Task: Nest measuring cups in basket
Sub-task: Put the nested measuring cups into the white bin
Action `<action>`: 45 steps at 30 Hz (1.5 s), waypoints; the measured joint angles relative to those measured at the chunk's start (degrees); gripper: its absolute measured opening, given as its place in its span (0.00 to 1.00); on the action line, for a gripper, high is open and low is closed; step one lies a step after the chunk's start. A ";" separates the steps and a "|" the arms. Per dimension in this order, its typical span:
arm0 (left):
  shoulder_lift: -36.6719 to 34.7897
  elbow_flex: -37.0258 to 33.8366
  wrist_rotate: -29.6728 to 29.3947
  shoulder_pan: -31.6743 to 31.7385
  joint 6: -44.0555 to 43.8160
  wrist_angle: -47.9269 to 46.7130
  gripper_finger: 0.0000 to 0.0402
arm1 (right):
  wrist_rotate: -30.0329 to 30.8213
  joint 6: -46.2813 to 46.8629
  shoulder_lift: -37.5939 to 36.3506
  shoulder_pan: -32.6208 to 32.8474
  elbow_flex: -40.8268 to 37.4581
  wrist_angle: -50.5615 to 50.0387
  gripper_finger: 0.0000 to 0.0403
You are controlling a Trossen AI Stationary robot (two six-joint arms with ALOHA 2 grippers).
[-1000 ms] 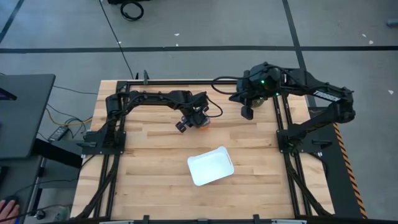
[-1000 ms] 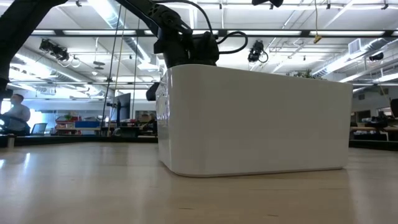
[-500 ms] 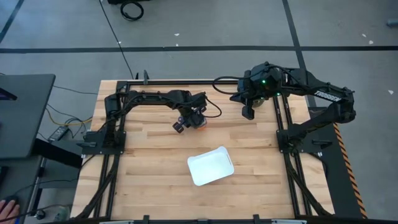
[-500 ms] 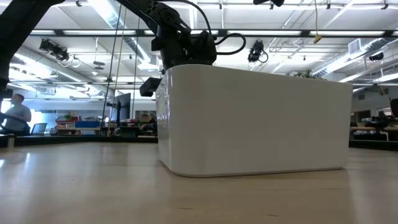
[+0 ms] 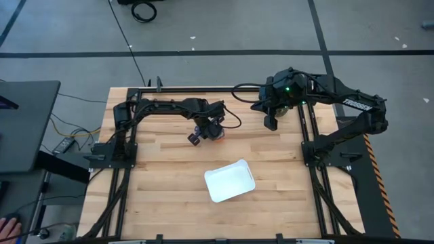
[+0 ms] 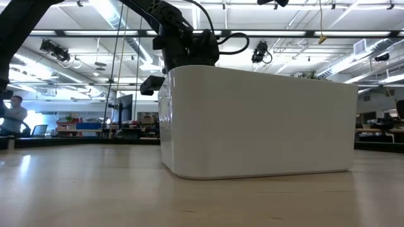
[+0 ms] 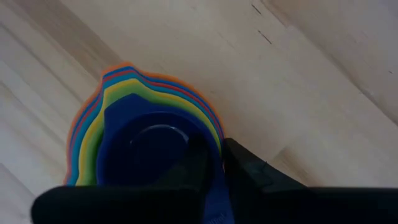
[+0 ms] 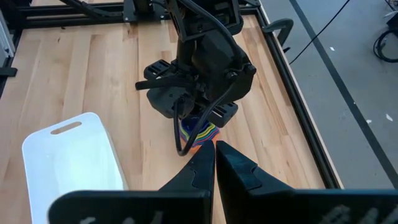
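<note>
The measuring cups (image 7: 146,140) sit nested in one stack on the wooden table, with dark navy innermost and green, yellow, bright blue, red and orange rims around it. The stack (image 5: 222,133) stands at the far middle of the table. My left gripper (image 7: 214,158) points steeply down onto it and is shut on the navy cup. The white basket (image 5: 229,180) lies nearer, toward the table's front, and hides the stack in the low view. My right gripper (image 5: 270,123) hangs raised at the far right, shut on nothing. My left gripper comes from above, pointing steeply down. One finger (image 7: 194,158) is inside the navy cup's bowl and the other (image 7: 245,171) is outside it. A strip of the navy cup (image 7: 215,186) shows pinched between them; wall or handle, I cannot tell. The stack rests on the table.
Black frame rails (image 5: 203,88) run along the table's far edge and both sides by the arm bases. Bare wood (image 5: 169,169) lies between the stack and the basket and to the basket's left. In the low view a person (image 6: 12,116) shows far off in the room.
</note>
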 joint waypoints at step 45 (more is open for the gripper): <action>-0.26 5.03 -9.68 0.09 -11.98 -6.34 0.12 | -0.20 0.02 0.00 0.00 0.00 -0.02 0.06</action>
